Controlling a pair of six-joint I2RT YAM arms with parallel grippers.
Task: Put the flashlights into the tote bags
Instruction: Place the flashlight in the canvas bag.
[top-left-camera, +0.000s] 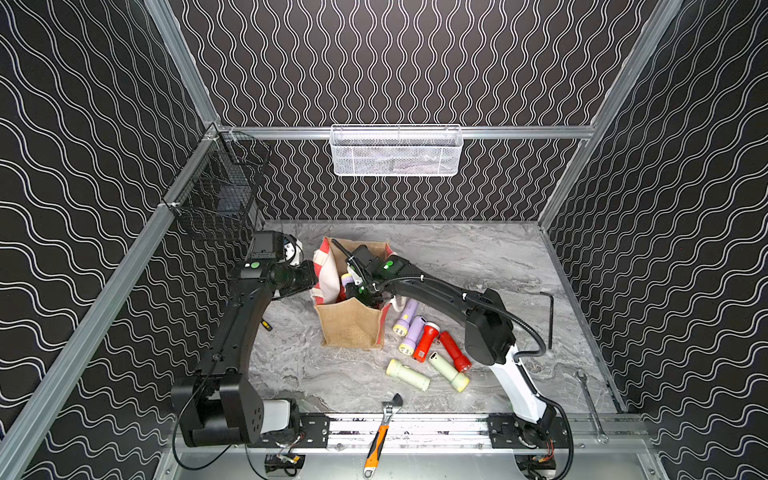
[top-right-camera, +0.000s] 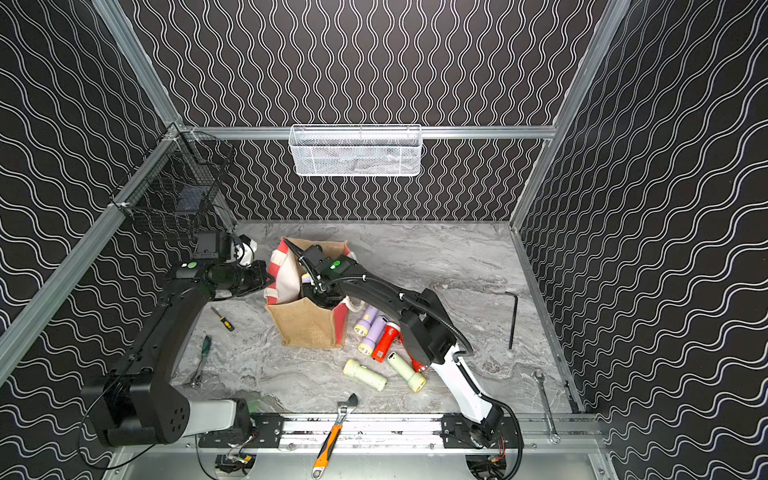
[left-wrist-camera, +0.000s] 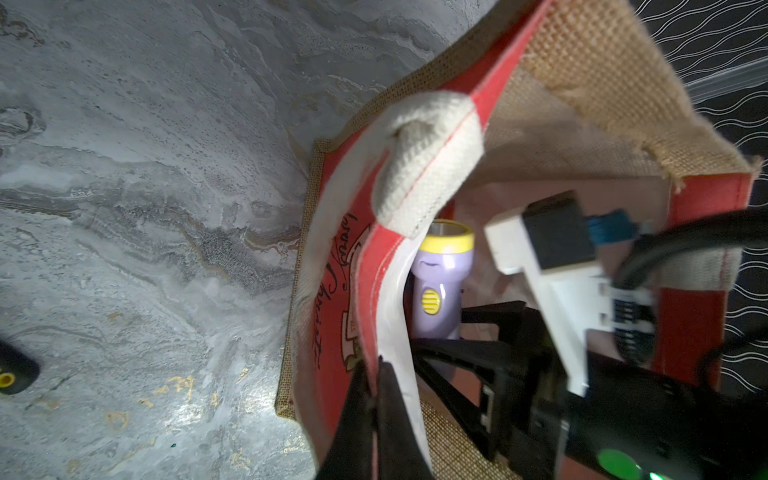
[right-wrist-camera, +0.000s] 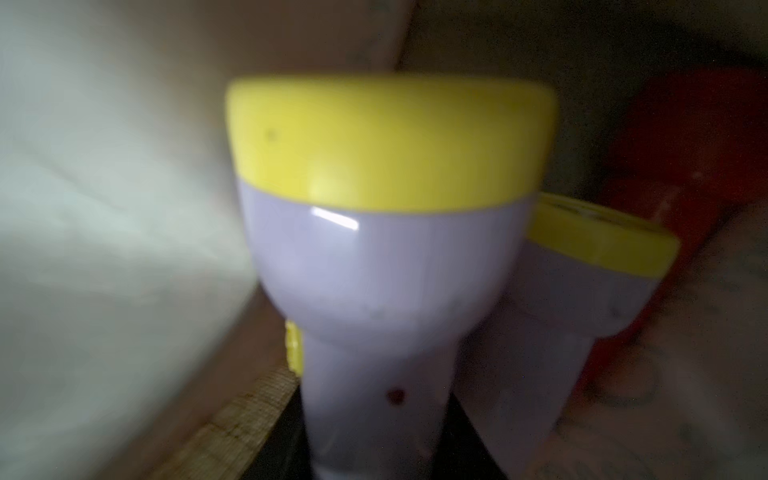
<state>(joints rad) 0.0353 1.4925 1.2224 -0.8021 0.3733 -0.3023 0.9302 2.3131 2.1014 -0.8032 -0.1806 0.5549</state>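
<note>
The tan burlap tote bag (top-left-camera: 349, 328) with red-and-white panels stands open mid-table. My left gripper (left-wrist-camera: 376, 386) is shut on the bag's red-and-white side wall at the rim. My right gripper (right-wrist-camera: 376, 415) reaches down inside the bag, shut on a lilac flashlight (right-wrist-camera: 382, 249) with a yellow rim, held upright. Another lilac flashlight (right-wrist-camera: 582, 299) and a red one (right-wrist-camera: 685, 187) lie in the bag beside it. On the table right of the bag lie two lilac flashlights (top-left-camera: 406, 318), two red ones (top-left-camera: 426, 343) and two pale green ones (top-left-camera: 407, 375).
An orange-handled wrench (top-left-camera: 382, 432) lies at the front rail, a spanner (top-left-camera: 590, 403) at the right edge and a black hex key (top-left-camera: 550, 320) nearby. A small screwdriver (top-right-camera: 223, 320) lies left of the bag. A white mesh basket (top-left-camera: 395, 151) and a black wire basket (top-left-camera: 220, 187) hang on the walls.
</note>
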